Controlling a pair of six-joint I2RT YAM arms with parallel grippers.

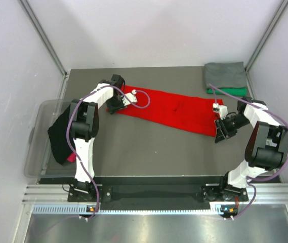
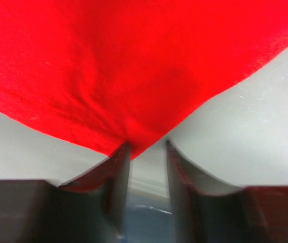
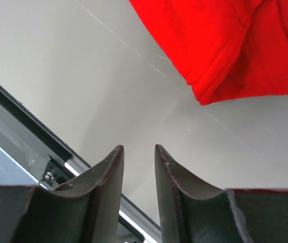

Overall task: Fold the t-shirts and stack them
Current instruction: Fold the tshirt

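Note:
A bright red t-shirt [image 1: 174, 110] lies folded into a long strip slanting across the grey table. My left gripper [image 1: 114, 108] is at its left end. In the left wrist view its jaws [image 2: 147, 144] stand a little apart, and a corner of the red cloth [image 2: 133, 66] just reaches the left fingertip without being pinched. My right gripper [image 1: 219, 134] is just off the shirt's right end. Its jaws [image 3: 138, 147] stand narrowly apart and empty over bare table, with the red hem [image 3: 235, 45] ahead and to the right. A folded grey t-shirt [image 1: 226, 75] lies on a green one [image 1: 230, 91] at the back right.
A translucent plastic tub [image 1: 36, 126] stands at the table's left edge, with a black t-shirt [image 1: 57, 136] draped over its rim and a bit of magenta cloth [image 1: 71, 157] below it. The table's metal front rail [image 3: 42, 147] shows near the right gripper.

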